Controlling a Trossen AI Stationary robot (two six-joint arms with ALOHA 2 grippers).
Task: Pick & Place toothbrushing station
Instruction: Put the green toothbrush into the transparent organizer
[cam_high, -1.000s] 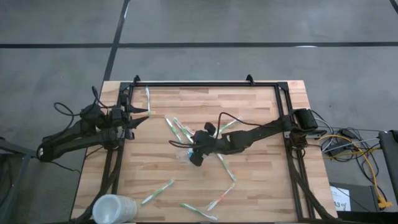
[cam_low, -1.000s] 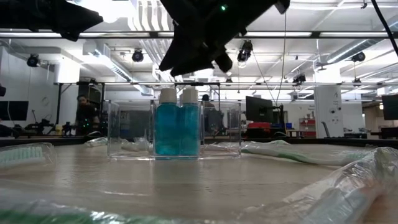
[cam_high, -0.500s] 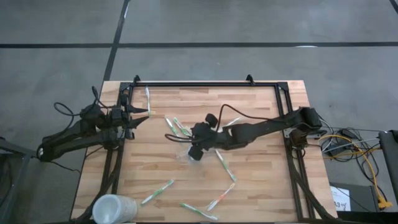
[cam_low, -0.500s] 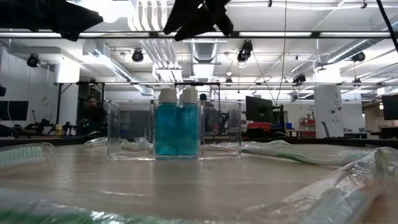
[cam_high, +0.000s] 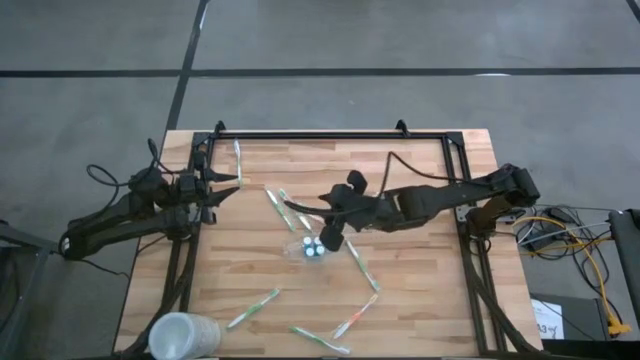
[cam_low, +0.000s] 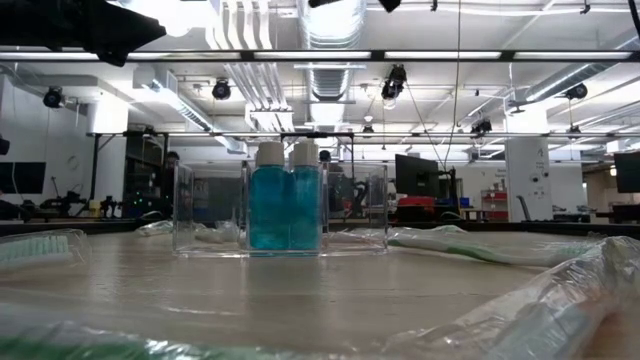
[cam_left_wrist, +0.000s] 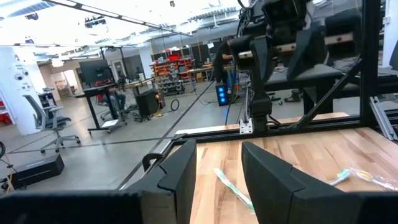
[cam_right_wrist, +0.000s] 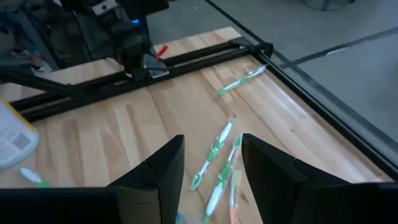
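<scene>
Right gripper (cam_high: 332, 237): found spread and empty, fingers (cam_right_wrist: 163, 171) wide apart in the wrist view, with only wood and loose brushes between them. Sat above the light wooden table (cam_high: 420, 290), just beside the small see-through plastic holder (cam_high: 313, 248), on the right-arm side, not touching it.

Checked against 1 s back: had covered the holder from overhead then, and hung right over it in the low view. Since lifted clear out of the low view and drawn back toward the arm's own base. Uncovered the 4 white caps of the small blue tubes (cam_low: 287, 205) in the top-down view.

Saw no shift in the holder: upright, mid-table, same spot in the low view, all 4 tubes together inside.

Read that as either a finished release or an abandoned grab; couldn't tell which from these frames. Either way: nothing in hand, no displacement of the station.

Counted several slim green-and-white toothbrushes (cam_right_wrist: 214, 152) loose on the wood around the holder, none visibly inside. Judged the loading far from done, if those belong in it. Expected any next reach to need a fresh descent from the side now held.

Left gripper (cam_high: 228, 185): spread too, empty, idle at the table's left edge near the back rail. Noted the large frosted white cup (cam_high: 183, 335) at the near-left corner, well apart from both arms.
</scene>
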